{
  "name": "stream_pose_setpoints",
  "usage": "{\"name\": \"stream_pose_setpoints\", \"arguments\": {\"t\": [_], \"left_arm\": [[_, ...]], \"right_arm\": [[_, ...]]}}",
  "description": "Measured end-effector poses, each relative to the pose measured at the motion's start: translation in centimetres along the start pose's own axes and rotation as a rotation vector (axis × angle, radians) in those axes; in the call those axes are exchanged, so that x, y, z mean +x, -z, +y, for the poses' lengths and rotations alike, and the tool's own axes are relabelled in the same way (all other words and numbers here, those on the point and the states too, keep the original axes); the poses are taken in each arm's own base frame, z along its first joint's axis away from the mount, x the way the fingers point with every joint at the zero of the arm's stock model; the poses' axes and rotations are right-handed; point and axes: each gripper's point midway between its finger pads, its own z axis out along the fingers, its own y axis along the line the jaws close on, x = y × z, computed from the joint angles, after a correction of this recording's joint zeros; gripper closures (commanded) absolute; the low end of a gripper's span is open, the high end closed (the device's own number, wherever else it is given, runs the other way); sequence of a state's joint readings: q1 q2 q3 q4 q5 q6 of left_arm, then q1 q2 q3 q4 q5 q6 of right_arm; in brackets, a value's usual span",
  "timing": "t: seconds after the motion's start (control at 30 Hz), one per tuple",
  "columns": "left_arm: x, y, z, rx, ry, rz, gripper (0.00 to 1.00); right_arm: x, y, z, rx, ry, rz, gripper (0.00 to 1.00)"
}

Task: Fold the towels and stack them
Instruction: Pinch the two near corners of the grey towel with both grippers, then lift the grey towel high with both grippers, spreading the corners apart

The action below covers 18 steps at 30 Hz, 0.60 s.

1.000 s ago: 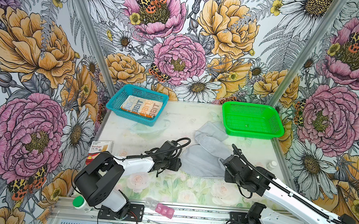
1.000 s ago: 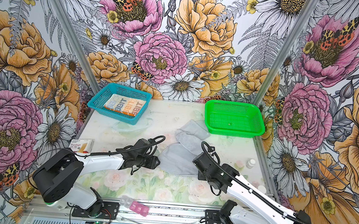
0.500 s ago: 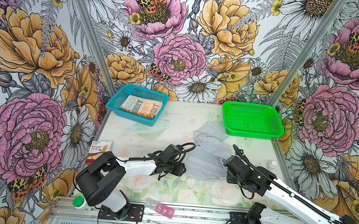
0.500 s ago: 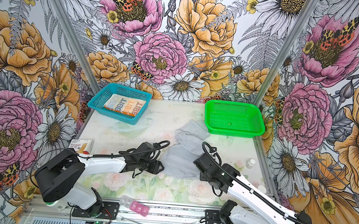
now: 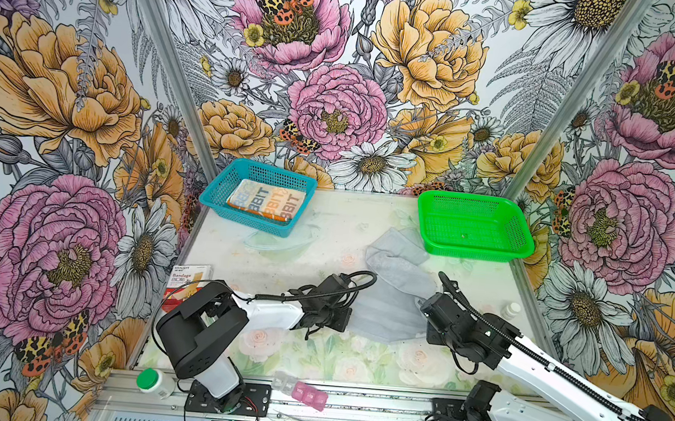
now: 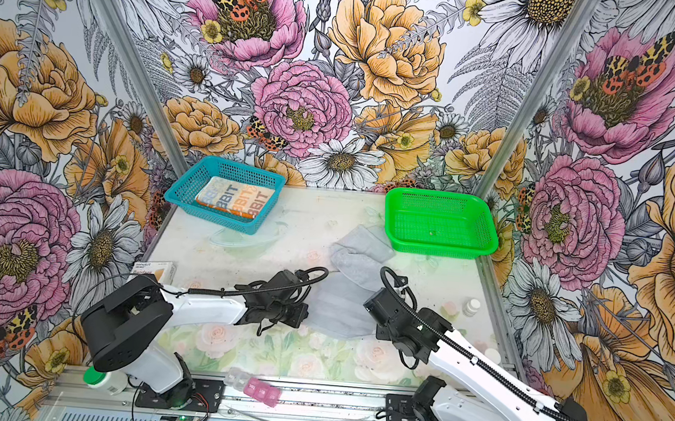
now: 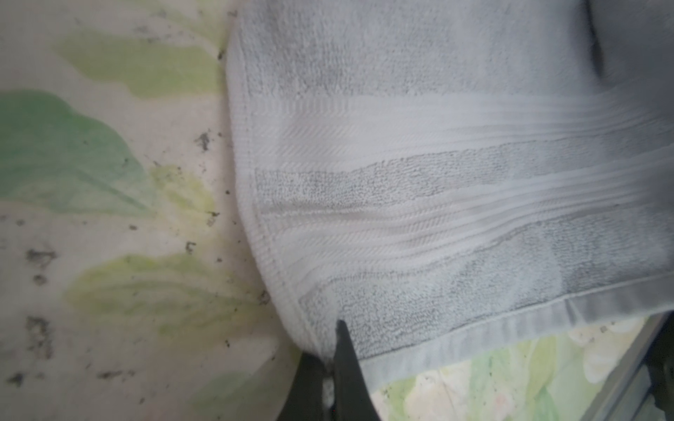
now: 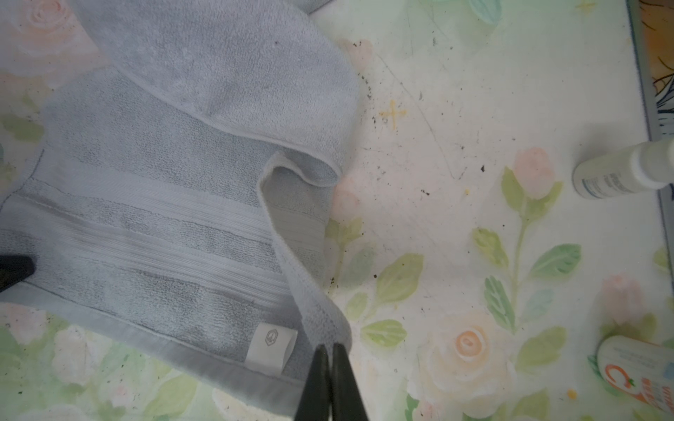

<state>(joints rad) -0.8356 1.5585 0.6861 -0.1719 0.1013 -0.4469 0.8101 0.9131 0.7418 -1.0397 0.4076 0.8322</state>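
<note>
In both top views you have one towel done: the striped towel (image 5: 265, 205) lies folded flat in the teal basket (image 5: 243, 221) at the upper left of the table (image 5: 313, 367), while the green basket (image 5: 474, 253) at the upper right holds no cloth. The grey towel (image 5: 390, 307) sprawls rumpled and unfolded right of centre. Its far end is just beside the green basket, and the left arm (image 5: 273, 310) and right arm (image 5: 543, 363) are at its near corners. Your count there is two baskets, two towels and two arms. No orange flowered towel shows, and you cannot tell whether it lies under the striped one. In the left wrist view the left jaws are closed, pinching the grey towel (image 7: 437, 182) at a hemmed corner. In the right wrist view the right jaws are likewise closed on a raised side hem of the grey towel (image 8: 146, 218), next to its one white label (image 8: 271, 344), and two bottles (image 8: 620, 175) sit apart on the bare table. I judge you are at the grey towel's first fold, with its folding and stacking left to do.
</note>
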Motion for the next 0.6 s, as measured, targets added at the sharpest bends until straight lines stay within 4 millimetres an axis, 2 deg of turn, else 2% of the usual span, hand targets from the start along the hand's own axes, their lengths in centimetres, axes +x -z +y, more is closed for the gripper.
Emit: {"name": "stream_pose_setpoints", "arguments": {"t": [0.13,0.27,0.33,0.43,0.5,0.6], "left_arm": [[0.1,2.3,-0.1,-0.005,0.000,0.000,1.00],[-2.0,7.7,-1.9,0.048,-0.020,-0.097,1.00],[-4.2,11.4,-3.6,0.091,-0.042,-0.180,1.00],[-8.0,18.3,-6.3,0.157,-0.085,-0.334,1.00],[-10.2,23.9,-7.9,0.201,-0.115,-0.454,1.00],[-11.8,32.0,-9.6,0.258,-0.163,-0.631,1.00]], "right_arm": [[-1.1,1.4,0.5,-0.056,0.009,-0.044,1.00],[-4.0,5.1,2.1,-0.211,0.001,-0.159,1.00],[-5.6,7.6,2.8,-0.294,0.000,-0.224,1.00],[-8.3,11.9,3.9,-0.414,0.008,-0.325,1.00],[-10.3,15.4,4.4,-0.490,0.010,-0.405,1.00],[-13.0,20.8,4.3,-0.588,0.007,-0.539,1.00]]}}
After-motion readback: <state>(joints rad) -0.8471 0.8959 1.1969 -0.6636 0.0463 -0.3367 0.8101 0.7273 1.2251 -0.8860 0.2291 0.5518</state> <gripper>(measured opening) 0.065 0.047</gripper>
